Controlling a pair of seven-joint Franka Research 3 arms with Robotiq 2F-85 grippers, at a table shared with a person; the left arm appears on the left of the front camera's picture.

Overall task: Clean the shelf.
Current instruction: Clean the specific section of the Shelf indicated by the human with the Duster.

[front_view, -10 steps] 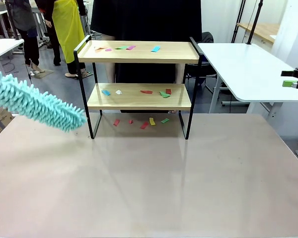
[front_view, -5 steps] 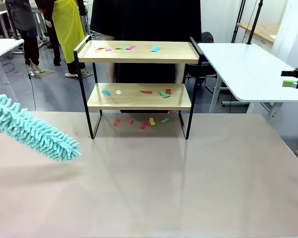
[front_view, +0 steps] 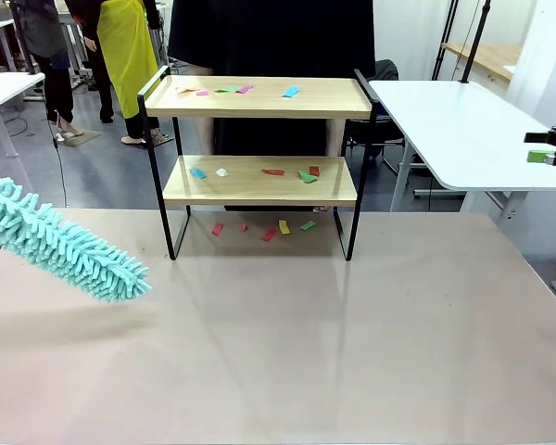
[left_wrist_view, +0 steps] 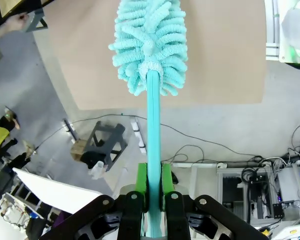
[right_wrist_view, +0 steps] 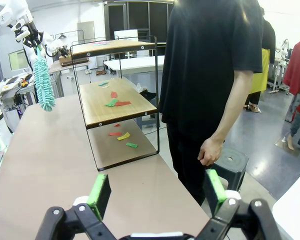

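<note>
One broad brown table point(front_view: 306, 352) carries the whole scene, and a person point(front_view: 269, 37) in a black shirt stands at its far edge, arms down, taking no part.

Directly in front of that person, at the far middle of the table, stands the shelf point(front_view: 324, 97), its open side facing the robot so that both boards can be reached from the near side.

A fluffy turquoise duster point(front_view: 65, 243) hangs over the table's left part, to the left of the shelf and apart from it. It is tilted with its tip down and toward the frame's left leg, probably poised to sweep in sideways between the rails.

The left gripper point(left_wrist_view: 154, 180) is clamped on the duster's thin handle, green pads point(left_wrist_view: 142, 181) pressing both sides well below the head's collar, which likely keeps the long tool from swinging.

The right gripper point(right_wrist_view: 157, 192) has its jaws spread wide with nothing between them, held off to the table's right, seemingly to stay clear.

Small coloured paper scraps point(front_view: 273, 171) lie on both boards and on the table beneath, so the cleaning looks barely begun.
</note>
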